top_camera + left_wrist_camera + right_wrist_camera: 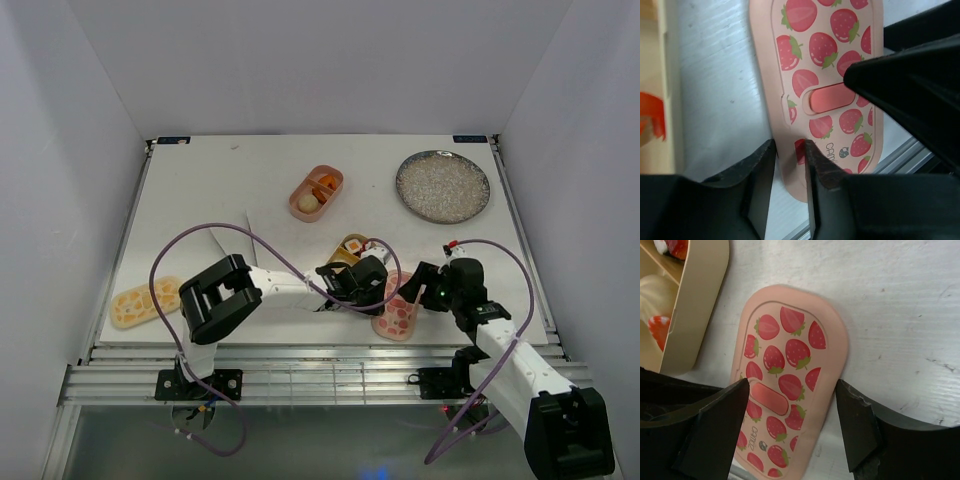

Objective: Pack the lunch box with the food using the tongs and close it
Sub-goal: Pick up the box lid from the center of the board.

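Well, the left gripper (pixel 788 150) stands narrow astride the rim of the pink lid (pixel 825 55); whether it truly pinches, I cannot tell. That lid lies flat by the near edge of the worktop (pixel 890 300), right of middle, just beside the tan tray (pixel 700 305). The right gripper (pixel 792 385) hangs wide open across it. I'd want a firm bite on both long rims, then a level lift.
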Robot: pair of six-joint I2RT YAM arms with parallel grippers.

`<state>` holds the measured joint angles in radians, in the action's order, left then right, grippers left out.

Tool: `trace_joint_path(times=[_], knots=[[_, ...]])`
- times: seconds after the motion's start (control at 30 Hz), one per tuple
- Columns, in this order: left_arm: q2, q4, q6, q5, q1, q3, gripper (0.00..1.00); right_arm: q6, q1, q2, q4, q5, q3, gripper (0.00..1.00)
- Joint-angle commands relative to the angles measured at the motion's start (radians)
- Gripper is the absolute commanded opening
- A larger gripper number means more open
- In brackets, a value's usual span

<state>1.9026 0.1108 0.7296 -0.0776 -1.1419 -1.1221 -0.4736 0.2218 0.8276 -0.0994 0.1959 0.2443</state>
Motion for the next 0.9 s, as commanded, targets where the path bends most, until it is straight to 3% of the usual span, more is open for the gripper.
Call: trace_joint_path(times=[0.0, 0.23, 0.4, 0.57, 0.87], knots=[[0.038, -0.002, -0.004, 0.041, -0.004, -0.045, 0.34, -0.037, -0.002, -0.031, 0.009, -0.003, -0.037, 0.76], [0.069, -0.031, -0.012, 0.045, -0.004, -0.079, 0.08, -0.102, -0.002, -0.061, 0.038, 0.049, -0.077, 0.78], [0.078, -0.049, -0.019, 0.033, -0.002, -0.087, 0.0, -0.129, -0.002, -0.14, 0.082, 0.148, -0.066, 0.77], [0.087, -0.054, -0.025, 0.022, 0.001, -0.094, 0.0, -0.097, -0.002, -0.226, 0.02, 0.2, -0.016, 0.76], [0.115, -0.088, -0.036, 0.042, 0.01, -0.131, 0.0, -0.076, -0.001, -0.216, 0.032, 0.261, -0.01, 0.74]])
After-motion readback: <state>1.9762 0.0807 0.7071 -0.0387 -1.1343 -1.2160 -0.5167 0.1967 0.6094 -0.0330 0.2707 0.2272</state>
